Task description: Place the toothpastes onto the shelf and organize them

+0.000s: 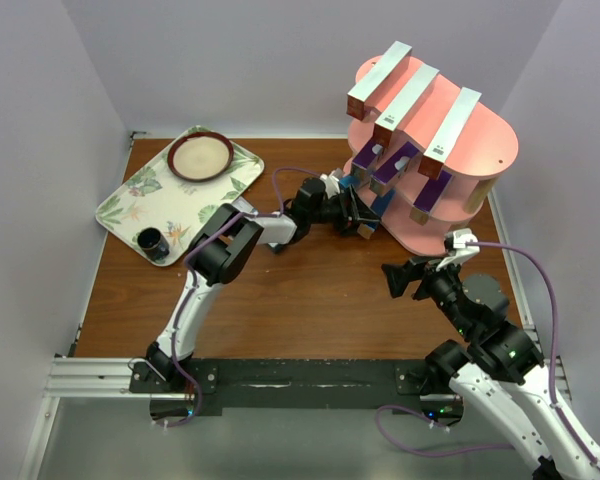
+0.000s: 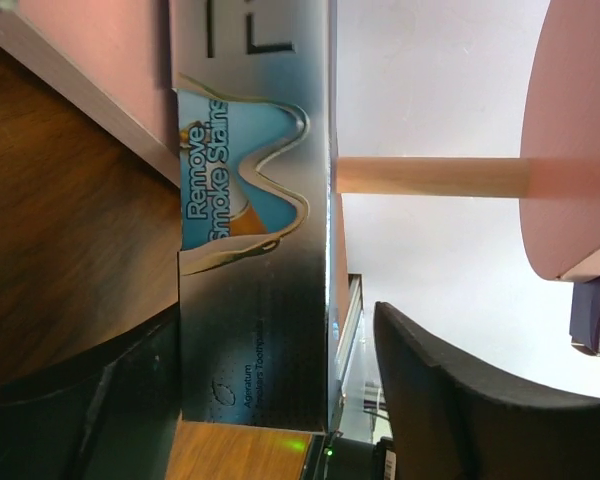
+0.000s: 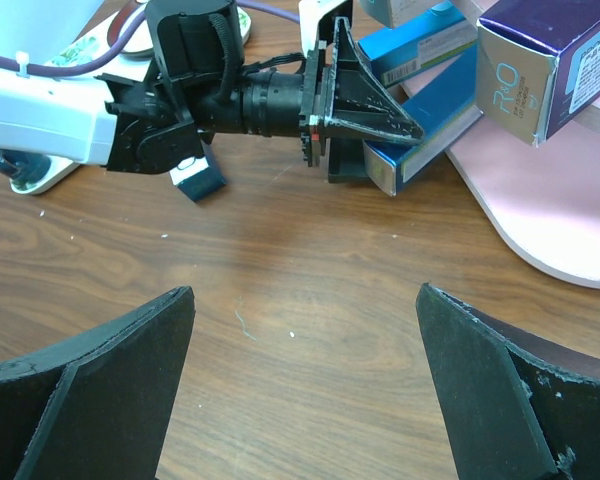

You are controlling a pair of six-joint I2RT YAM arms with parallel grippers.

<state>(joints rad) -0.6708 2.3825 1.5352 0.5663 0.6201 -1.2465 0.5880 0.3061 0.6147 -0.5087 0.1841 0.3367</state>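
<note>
The pink three-tier shelf (image 1: pixel 485 150) stands at the back right. Three silver-and-red toothpastes (image 1: pixel 408 103) lie across its top board and purple ones (image 1: pixel 395 165) sit on the middle tier. My left gripper (image 1: pixel 360 212) reaches into the bottom tier with a blue-and-silver toothpaste (image 2: pixel 255 300) between its jaws. The box lies against one finger, and a gap shows before the other finger (image 2: pixel 460 410), so the jaws are open. The right wrist view shows that box (image 3: pixel 430 145) resting on the bottom board (image 3: pixel 540 210). My right gripper (image 3: pixel 305 370) hovers wide open over bare table.
A leaf-patterned tray (image 1: pixel 130 205) at the back left holds a brown plate (image 1: pixel 200 157) and a dark cup (image 1: pixel 153 243). White walls close in the table on three sides. A wooden shelf post (image 2: pixel 430 175) stands beside the left gripper.
</note>
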